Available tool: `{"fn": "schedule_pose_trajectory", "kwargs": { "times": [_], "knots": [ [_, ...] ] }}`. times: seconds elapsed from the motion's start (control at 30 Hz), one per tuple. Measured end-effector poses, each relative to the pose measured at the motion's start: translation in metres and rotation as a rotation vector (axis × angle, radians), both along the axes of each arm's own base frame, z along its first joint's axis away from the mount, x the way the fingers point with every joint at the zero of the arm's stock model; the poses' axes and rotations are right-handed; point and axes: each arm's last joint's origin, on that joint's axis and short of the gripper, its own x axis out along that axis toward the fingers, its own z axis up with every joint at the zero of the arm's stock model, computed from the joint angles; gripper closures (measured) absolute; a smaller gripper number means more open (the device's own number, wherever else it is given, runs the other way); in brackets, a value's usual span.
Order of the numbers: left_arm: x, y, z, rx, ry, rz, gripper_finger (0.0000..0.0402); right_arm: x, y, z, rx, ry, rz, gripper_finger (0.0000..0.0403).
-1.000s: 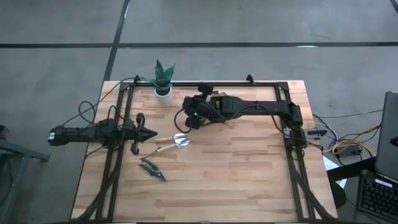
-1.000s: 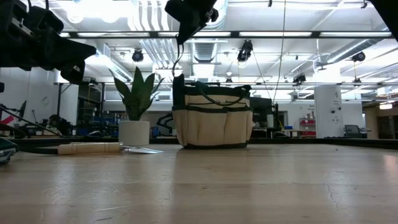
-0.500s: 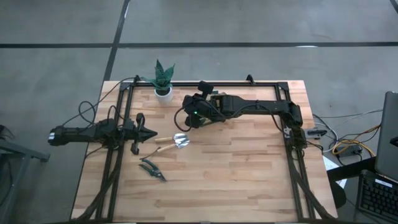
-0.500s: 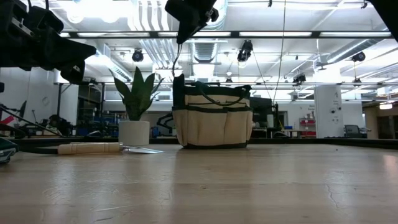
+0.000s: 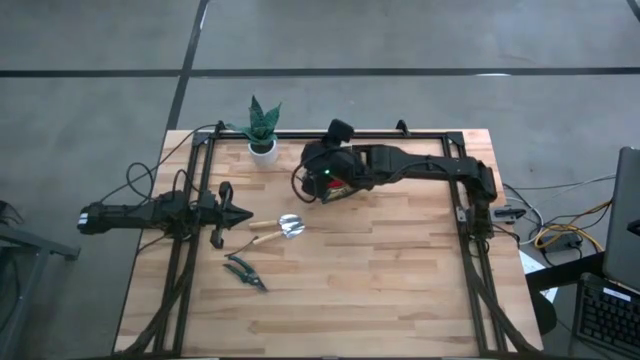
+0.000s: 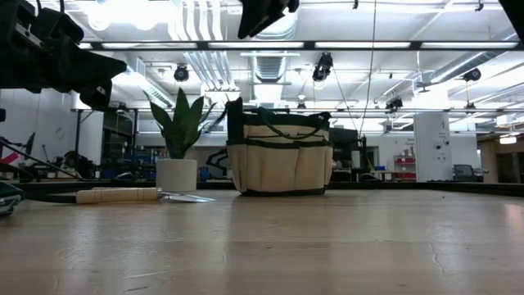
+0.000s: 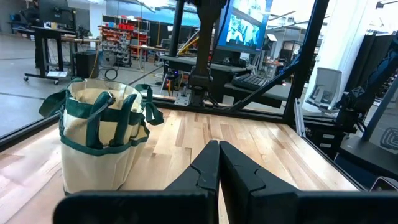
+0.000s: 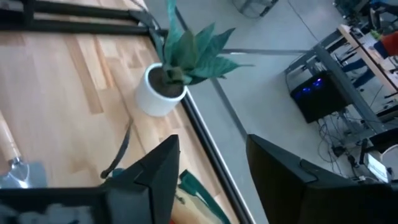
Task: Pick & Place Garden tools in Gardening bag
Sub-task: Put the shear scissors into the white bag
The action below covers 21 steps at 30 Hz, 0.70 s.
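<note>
The tan gardening bag (image 6: 280,156) with dark green trim stands upright on the far middle of the table, also seen in the left wrist view (image 7: 102,134). My right gripper (image 5: 325,180) hovers open above it (image 8: 211,149), holding nothing; a bit of red (image 5: 342,188) shows in the bag beneath it. A wooden-handled trowel (image 5: 275,228) and dark pruning shears (image 5: 245,272) lie flat on the table at the near left. My left gripper (image 5: 245,213) waits shut at the left edge (image 7: 217,149), level above the table.
A green plant in a white pot (image 5: 262,135) stands at the far left corner, close to the bag (image 8: 163,93). A black metal frame (image 5: 420,135) runs around the table's edges. Bare wood lies across the middle and right.
My right gripper has opened, risen a little and shifted toward the table's far right over the bag. A thin dark strand that ran from its fingers down to the bag's left side in the low view no longer hangs there.
</note>
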Motion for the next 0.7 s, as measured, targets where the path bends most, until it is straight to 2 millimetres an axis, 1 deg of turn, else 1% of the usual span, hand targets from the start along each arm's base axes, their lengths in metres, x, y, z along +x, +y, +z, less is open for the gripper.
{"fn": "schedule_pose_trajectory", "kwargs": {
  "times": [0.13,0.37,0.5,0.7],
  "knots": [
    [0.000,0.000,0.000,0.000,0.000,0.000,0.0390,-0.007,0.003,0.010,0.021,-0.042,0.005,0.0208],
    [0.000,0.000,0.000,0.000,0.000,0.000,0.0390,-0.015,0.015,0.023,0.166,-0.128,0.086,0.0209],
    [0.000,0.000,0.000,0.000,0.000,0.000,0.0390,-0.017,0.026,0.026,0.248,-0.159,0.143,0.0207],
    [0.000,0.000,0.000,0.000,0.000,0.000,0.0390,-0.017,0.045,0.026,0.287,-0.154,0.218,0.0210]
  ]
}}
